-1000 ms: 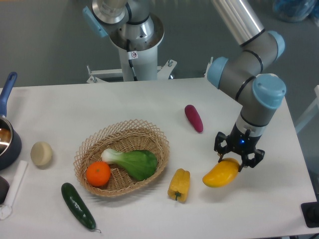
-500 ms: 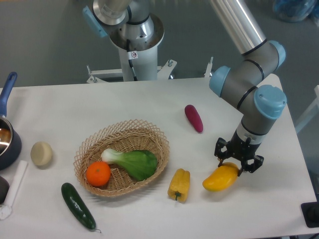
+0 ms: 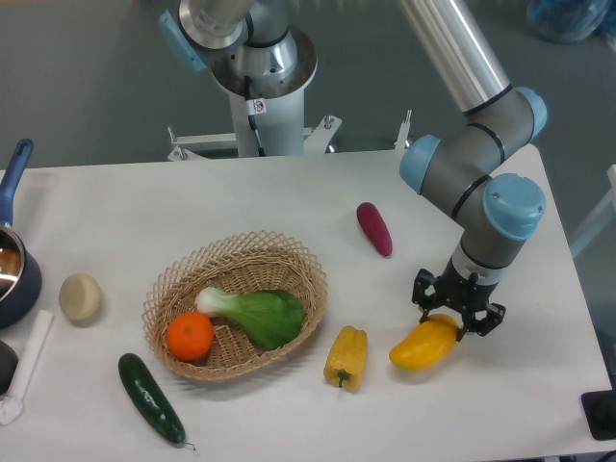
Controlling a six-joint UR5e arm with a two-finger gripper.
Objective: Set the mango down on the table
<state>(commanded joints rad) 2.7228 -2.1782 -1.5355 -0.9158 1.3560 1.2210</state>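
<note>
The mango (image 3: 420,347), glossy yellow-orange with a tapered end, lies low over the white table (image 3: 289,202) at the front right, and seems to touch the surface. My gripper (image 3: 458,313) points straight down over its right end, and its black fingers (image 3: 424,292) are shut on that end. The fingertips are partly hidden by the fruit.
A yellow bell pepper (image 3: 346,357) sits just left of the mango. A wicker basket (image 3: 169,289) holds an orange (image 3: 190,336) and a bok choy (image 3: 255,314). Also on the table are a purple eggplant (image 3: 374,228), a cucumber (image 3: 150,397), a pale round item (image 3: 80,296) and a pot (image 3: 13,265) at the left edge.
The gripper has come down with the mango, bringing it to the tabletop. Nothing else moved.
</note>
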